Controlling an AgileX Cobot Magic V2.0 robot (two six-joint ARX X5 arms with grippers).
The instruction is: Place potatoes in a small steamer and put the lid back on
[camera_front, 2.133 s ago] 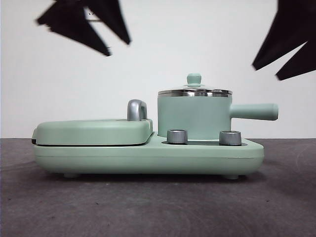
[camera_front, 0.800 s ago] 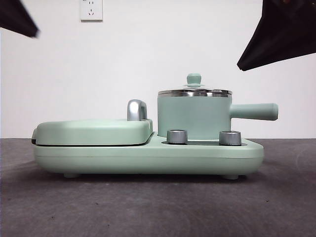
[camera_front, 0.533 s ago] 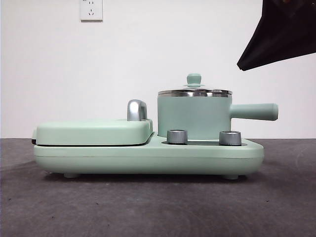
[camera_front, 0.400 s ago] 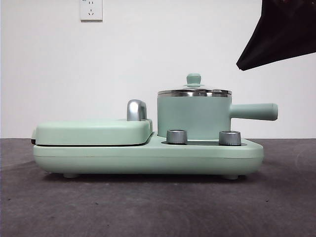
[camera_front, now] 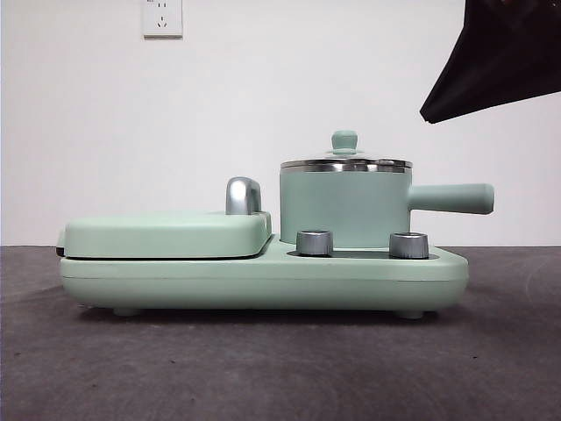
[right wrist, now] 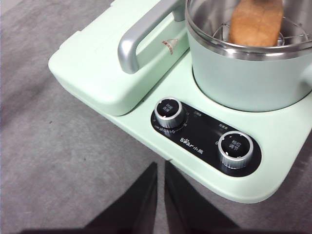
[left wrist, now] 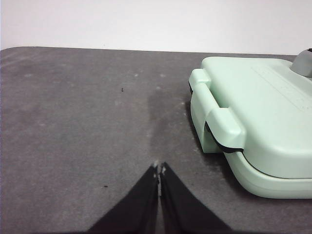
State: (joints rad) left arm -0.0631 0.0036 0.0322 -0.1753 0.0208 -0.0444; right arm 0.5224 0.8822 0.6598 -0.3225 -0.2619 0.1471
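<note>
While lid (camera_front: 345, 160) sits on steamer (camera_front: 345, 208) in front view, we see potato (right wrist: 257, 20) inside on wire rack; glass itself not discernible from right wrist. Left gripper (left wrist: 159, 170) clenched, empty, over bare table (left wrist: 73, 122) beside griddle cover (left wrist: 263, 107). Right gripper (right wrist: 160, 168) nearly closed, empty, before knobs (right wrist: 169, 113)
</note>
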